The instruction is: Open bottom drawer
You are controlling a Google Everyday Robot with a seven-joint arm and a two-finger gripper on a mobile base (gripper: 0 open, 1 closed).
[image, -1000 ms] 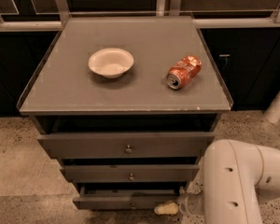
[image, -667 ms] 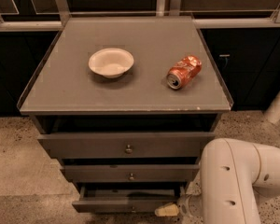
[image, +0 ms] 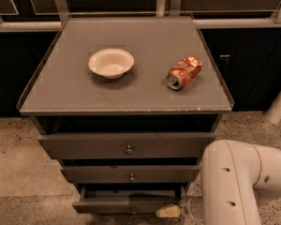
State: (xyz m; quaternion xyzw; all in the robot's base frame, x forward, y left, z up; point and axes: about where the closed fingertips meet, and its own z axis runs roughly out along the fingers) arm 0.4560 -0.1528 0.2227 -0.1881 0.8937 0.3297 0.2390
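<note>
Three drawers face you in the cabinet (image: pixel 126 95) at frame centre. The bottom drawer (image: pixel 126 205) sits lowest, near the bottom edge, its front drawn out a little with a dark gap above it. Your gripper (image: pixel 168 211) is at that front's right end, and you cannot tell whether it is holding anything. Your white arm (image: pixel 234 182) fills the lower right, hiding the cabinet's lower right corner. On top, a bowl (image: pixel 111 63) and a tipped can (image: pixel 184 72) lie well apart.
</note>
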